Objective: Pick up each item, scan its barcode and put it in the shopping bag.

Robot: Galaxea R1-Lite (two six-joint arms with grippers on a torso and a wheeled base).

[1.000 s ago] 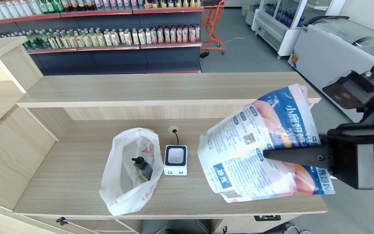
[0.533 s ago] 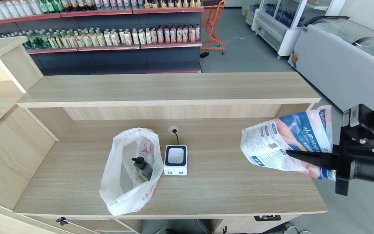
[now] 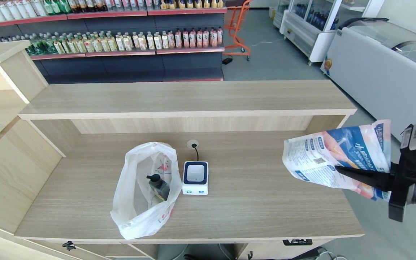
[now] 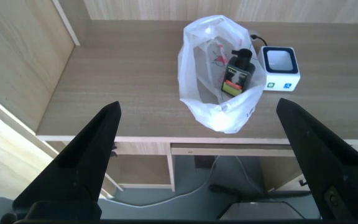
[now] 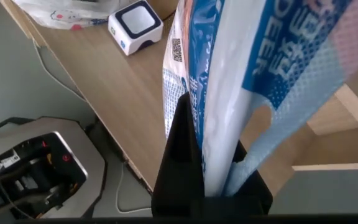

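My right gripper point(image 3: 339, 169) is shut on a large blue, white and pink package point(image 3: 332, 159), held in the air over the counter's right end. In the right wrist view the package point(image 5: 229, 68) stands edge-on, pinched in the right gripper point(image 5: 211, 115). A white shopping bag point(image 3: 144, 191) lies open on the counter point(image 3: 247, 202), with a dark pump bottle point(image 3: 158, 186) inside. The white scanner point(image 3: 195, 177) sits just right of the bag. My left gripper point(image 4: 199, 109) hangs open and empty above the counter's front edge, with the bag point(image 4: 204, 93), bottle point(image 4: 237, 71) and scanner point(image 4: 280, 65) beyond it.
A raised wooden ledge point(image 3: 193, 97) runs along the back of the counter, and a side wall point(image 3: 9, 169) closes its left end. The scanner's cable goes into a hole point(image 3: 193, 144) behind it. Freezers point(image 3: 374, 54) stand to the right.
My right gripper has carried the package to the right and down, away from the scanner toward the counter's right end. Bag, bottle and scanner have not moved.
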